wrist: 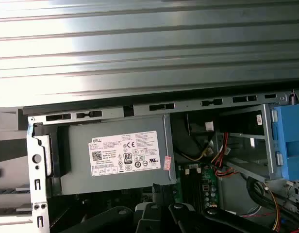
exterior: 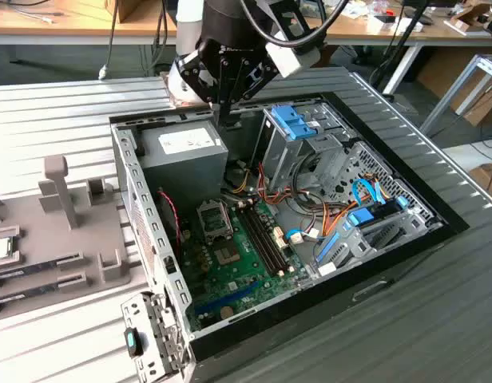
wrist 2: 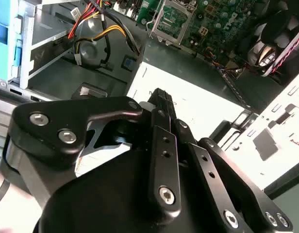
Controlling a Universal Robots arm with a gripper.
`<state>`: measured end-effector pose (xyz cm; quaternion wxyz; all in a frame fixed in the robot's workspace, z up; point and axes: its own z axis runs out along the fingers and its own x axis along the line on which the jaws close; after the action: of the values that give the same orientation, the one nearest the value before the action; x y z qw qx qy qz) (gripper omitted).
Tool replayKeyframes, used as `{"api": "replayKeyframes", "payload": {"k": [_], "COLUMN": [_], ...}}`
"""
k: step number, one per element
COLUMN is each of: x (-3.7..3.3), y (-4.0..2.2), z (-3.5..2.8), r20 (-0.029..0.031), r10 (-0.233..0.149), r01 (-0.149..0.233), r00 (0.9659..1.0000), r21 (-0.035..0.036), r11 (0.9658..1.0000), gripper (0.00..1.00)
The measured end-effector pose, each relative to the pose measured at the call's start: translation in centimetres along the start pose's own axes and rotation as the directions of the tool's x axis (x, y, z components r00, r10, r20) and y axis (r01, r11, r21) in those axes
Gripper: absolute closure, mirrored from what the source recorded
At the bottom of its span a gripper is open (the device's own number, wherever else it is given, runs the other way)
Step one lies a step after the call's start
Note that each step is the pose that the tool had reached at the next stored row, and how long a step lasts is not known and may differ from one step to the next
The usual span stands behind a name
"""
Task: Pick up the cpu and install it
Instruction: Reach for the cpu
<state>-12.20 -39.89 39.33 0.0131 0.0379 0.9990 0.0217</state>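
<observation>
Clearly the cpu lay flat in a pocket of the grey holder tray at the exterior view's left edge, partly cut off by the frame, outside the computer case and well apart from the gripper. Just beside it on the same tray lay two long memory sticks, and upright grey posts rose from the tray behind them. Inside the open case the green motherboard showed its cpu socket with the metal frame around a bare middle; in the second wrist view the socket sat past the far side of the power supply. The memory slots beside the socket stood empty. The gripper hung above the rear edge of the grey power supply, its jaws drawn together on nothing, as the black linkages meeting at the tip in the second wrist view also suggested. In the first wrist view the power supply with its white label lay directly below the camera. A blue drive caddy and bundles of coloured wires filled the case on the exterior view's right, and everything rested on a ribbed metal table.
</observation>
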Motion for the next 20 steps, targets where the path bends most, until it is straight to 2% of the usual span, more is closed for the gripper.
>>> {"api": "replayKeyframes", "payload": {"k": [4, 11, 20], "x": [0.21, 1.00, 1.37], "y": [-0.02, -0.07, -0.10], "z": [0.00, -0.03, -0.04], "r20": [0.0000, 0.0001, 0.0001], "r10": [0.000, 0.000, 0.000], "r01": [0.000, 0.000, 0.000], "r00": [1.0000, 1.0000, 1.0000], "r21": [-0.0001, 0.0000, 0.0000], "r11": [1.0000, 1.0000, 1.0000], "gripper": [0.89, 0.89, 0.89]}}
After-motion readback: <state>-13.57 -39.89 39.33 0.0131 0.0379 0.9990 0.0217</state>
